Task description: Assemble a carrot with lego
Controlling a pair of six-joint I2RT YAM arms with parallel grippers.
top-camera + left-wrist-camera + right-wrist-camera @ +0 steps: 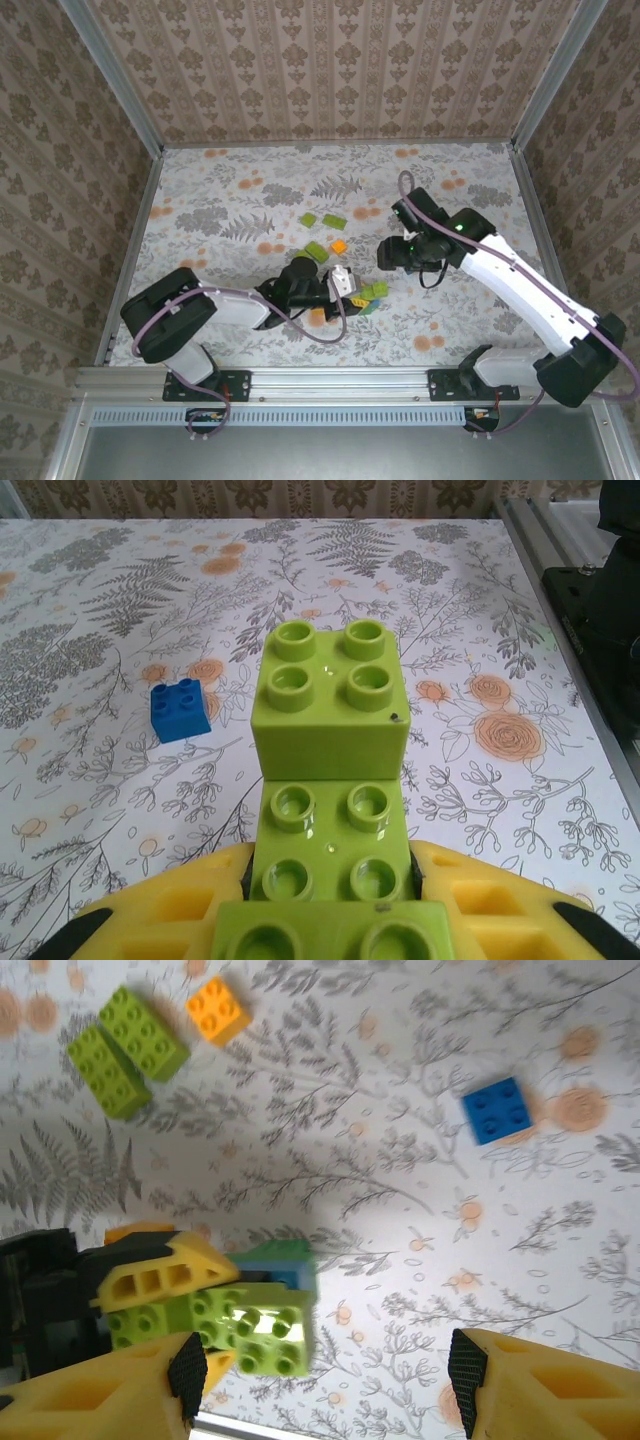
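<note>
The carrot (328, 710) is a stepped stack of lime-green bricks, and my left gripper (330, 890) is shut on its near end between yellow fingers (170, 910). From above, the carrot (372, 293) sits just past the left gripper (348, 283), low over the table. In the right wrist view the carrot (255, 1328) has a dark green and blue piece (285, 1260) behind it. My right gripper (327, 1372) is open and holds nothing. It hovers above and right of the carrot, and from above the right gripper (388, 255) is near the table's centre.
Loose lego lies behind the carrot: four lime bricks (125, 1048), an orange brick (218, 1010) and a blue brick (497, 1110). The blue brick (180, 712) lies on the table left of the held stack in the left wrist view. Metal frame rails (135, 230) edge the floral table.
</note>
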